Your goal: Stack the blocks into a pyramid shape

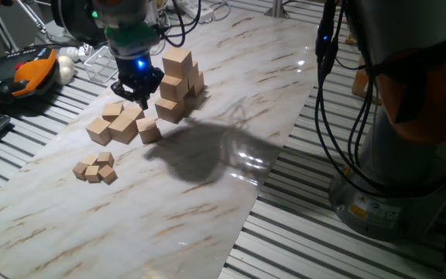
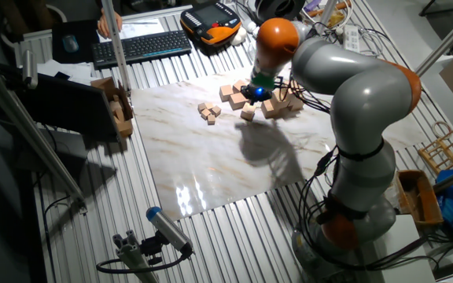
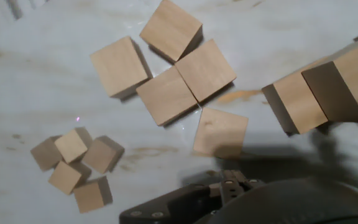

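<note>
Several loose blocks (image 3: 166,94) lie flat on the marble board, in a tight cluster with one block (image 3: 220,132) a little apart. The same cluster (image 1: 118,122) shows in one fixed view, left of the stacked blocks (image 1: 178,81), which rise three levels high. In the hand view the stack (image 3: 328,87) fills the right edge. My gripper (image 1: 138,91) hovers well above the board between the cluster and the stack, fingers shut with nothing between them. Only its dark underside (image 3: 229,185) shows in the hand view. The other fixed view shows the gripper (image 2: 256,92) over the blocks (image 2: 234,94).
Several much smaller wooden cubes (image 1: 95,168) sit in a clump nearer the board's front left, also seen as small cubes (image 3: 73,163) in the hand view. A keyboard (image 2: 140,45), an orange-and-black pendant (image 1: 29,70) and cables lie beyond the marble board (image 1: 207,194).
</note>
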{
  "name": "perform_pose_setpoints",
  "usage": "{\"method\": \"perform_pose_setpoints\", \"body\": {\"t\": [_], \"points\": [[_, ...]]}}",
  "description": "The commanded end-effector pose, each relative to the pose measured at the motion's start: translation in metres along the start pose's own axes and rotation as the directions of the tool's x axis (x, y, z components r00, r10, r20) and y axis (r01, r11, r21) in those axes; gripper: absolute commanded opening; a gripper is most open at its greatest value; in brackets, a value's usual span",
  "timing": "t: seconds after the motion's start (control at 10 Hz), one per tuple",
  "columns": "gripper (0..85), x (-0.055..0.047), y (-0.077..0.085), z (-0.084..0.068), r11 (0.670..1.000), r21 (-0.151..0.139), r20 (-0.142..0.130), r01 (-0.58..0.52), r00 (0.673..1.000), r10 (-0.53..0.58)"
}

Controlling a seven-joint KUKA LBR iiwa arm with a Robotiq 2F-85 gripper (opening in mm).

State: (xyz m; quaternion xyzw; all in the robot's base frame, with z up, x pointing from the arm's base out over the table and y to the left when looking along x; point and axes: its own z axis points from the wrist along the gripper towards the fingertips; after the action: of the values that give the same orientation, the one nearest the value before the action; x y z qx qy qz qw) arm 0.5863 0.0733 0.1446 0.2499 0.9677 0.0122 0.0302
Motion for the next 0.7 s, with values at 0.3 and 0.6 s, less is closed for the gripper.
{"method": "perform_pose_setpoints", "body": {"t": [0.3, 0.6], "points": [[85.0, 0.005, 0.009, 0.015, 0.998, 0.02, 0.064, -0.055, 0.997, 0.054], [85.0, 0.005, 0.012, 0.019, 0.995, 0.03, 0.049, -0.1, 0.994, 0.098]]}}
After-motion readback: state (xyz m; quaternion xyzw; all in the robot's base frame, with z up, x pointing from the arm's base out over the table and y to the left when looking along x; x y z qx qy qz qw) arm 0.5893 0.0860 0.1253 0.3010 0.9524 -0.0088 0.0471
